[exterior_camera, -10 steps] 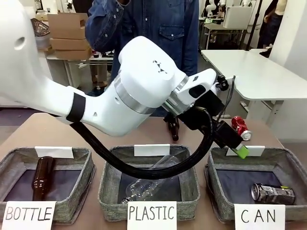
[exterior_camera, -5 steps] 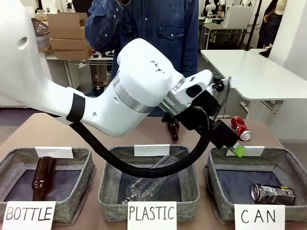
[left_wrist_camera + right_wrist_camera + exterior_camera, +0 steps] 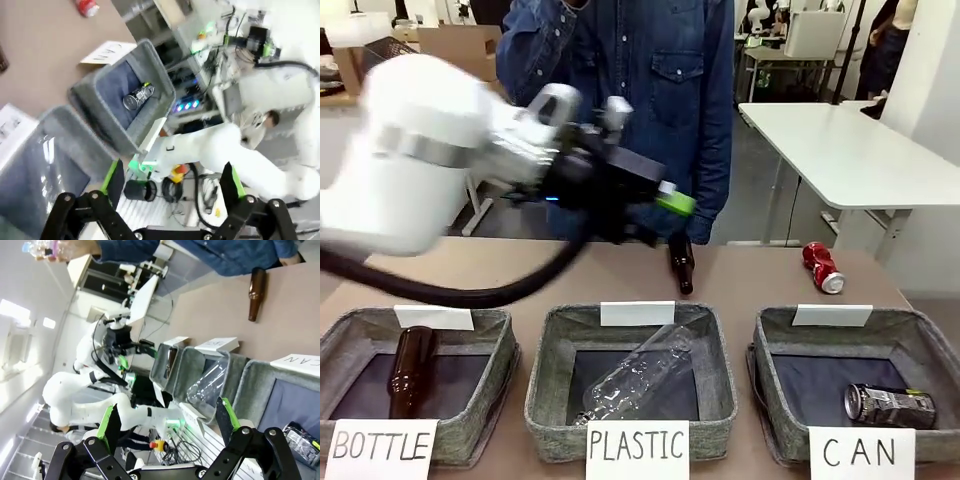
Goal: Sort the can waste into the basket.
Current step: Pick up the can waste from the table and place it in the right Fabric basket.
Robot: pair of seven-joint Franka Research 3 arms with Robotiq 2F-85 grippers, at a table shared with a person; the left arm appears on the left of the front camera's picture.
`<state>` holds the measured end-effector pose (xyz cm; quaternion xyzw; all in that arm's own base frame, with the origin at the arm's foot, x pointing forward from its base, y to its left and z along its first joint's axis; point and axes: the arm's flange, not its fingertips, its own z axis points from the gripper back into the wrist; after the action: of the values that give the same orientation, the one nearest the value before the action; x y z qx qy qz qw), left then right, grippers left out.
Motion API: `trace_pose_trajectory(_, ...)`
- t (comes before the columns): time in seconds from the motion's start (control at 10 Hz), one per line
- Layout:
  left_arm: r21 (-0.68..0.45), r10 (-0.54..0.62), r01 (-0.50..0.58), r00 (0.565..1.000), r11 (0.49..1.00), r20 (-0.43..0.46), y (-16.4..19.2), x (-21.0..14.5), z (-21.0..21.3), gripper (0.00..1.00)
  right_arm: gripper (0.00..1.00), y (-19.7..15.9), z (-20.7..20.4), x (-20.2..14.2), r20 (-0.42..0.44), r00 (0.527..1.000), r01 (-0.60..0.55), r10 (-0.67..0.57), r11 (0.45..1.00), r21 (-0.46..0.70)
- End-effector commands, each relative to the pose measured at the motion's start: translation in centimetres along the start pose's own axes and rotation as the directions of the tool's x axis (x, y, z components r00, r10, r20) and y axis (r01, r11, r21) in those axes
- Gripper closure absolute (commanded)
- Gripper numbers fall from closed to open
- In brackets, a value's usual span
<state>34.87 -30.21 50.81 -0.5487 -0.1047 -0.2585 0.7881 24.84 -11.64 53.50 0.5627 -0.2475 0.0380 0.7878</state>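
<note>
Of two cans, the black-and-silver can [image 3: 888, 404] lay inside the CAN basket [image 3: 765, 375]; the red can [image 3: 821, 267] lay on the surface [image 3: 750, 276] behind it. The left claw [image 3: 171, 175] and right claw [image 3: 167, 412] gaped wide, empty.

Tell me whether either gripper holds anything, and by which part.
Nothing is held: the left gripper and the right gripper are both open and empty.

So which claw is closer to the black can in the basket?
Right, I'd say. The right gripper hangs high up, off to the side where the CAN basket is. The left gripper is up over the table's middle, by the person.
</note>
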Motion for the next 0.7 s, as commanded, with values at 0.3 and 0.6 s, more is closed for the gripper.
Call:
trace_pose_trajectory(0.3,-0.163,0.232,-0.183,0.898,0.970,0.374,-1.4,-12.6,18.1,0.00,0.00,2.9,-9.5,0.6,-0.179,0.981,-0.054,0.071,0.994,0.099)
trace_pose_trajectory(0.6,-0.310,0.261,-0.121,0.847,0.943,0.464,0.7,-15.7,21.7,0.00,0.00,3.4,-14.5,0.6,-0.133,0.991,0.037,-0.013,0.984,0.177)
